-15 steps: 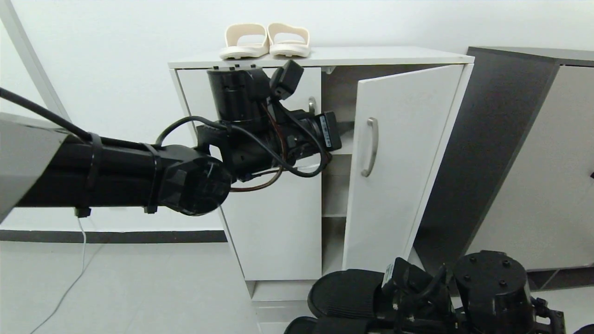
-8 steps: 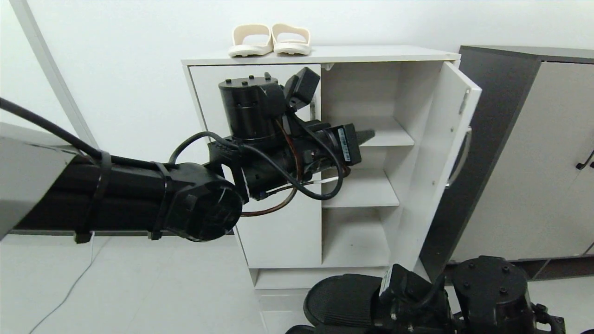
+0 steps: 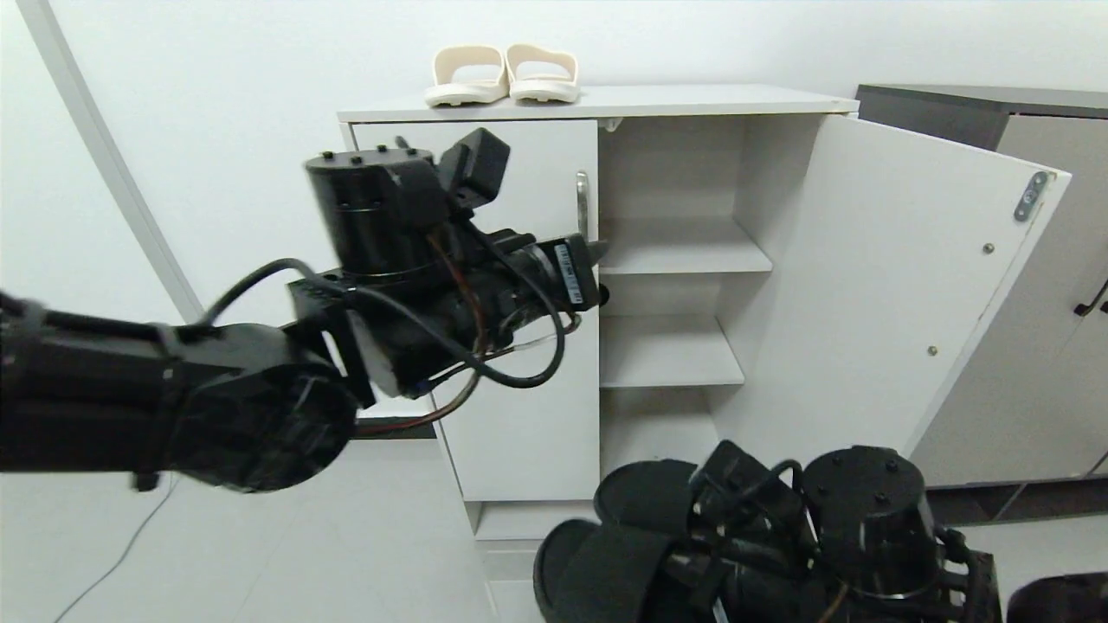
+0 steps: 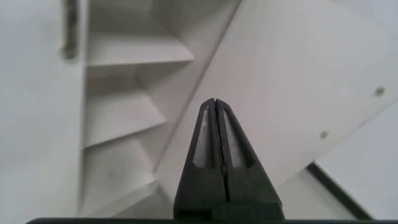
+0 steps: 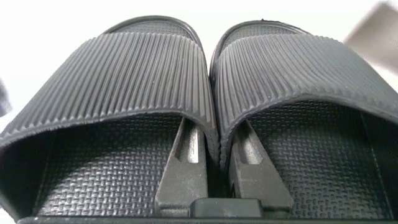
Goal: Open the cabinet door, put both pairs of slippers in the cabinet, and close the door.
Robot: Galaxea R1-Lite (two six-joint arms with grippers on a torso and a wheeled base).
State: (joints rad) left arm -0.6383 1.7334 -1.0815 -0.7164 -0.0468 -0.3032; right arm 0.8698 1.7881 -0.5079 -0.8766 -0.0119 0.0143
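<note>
The white cabinet [image 3: 597,102] has its right door [image 3: 892,285] swung wide open, baring its shelves [image 3: 671,355]. The left door [image 3: 519,407] is closed, with a metal handle [image 3: 582,203]. A cream pair of slippers [image 3: 506,73] rests on the cabinet top. My left gripper [image 3: 599,260] is shut and holds nothing, hanging in front of the opening's left edge; its closed fingertips [image 4: 214,104] point at the shelves [image 4: 124,112]. Low in front of the cabinet, my right gripper [image 5: 216,127] is shut on the black pair of slippers [image 3: 640,528], pinching the adjoining inner walls of the two slippers [image 5: 143,68].
A grey and dark cabinet [image 3: 1039,303] stands just right of the open door, close to the door's edge. A thin cable [image 3: 121,545] trails over the light floor at the left. A white wall runs behind.
The right door swung from half-closed to wide open. My left arm drew back leftward out of the opening. My right gripper shifted the black slippers a little.
</note>
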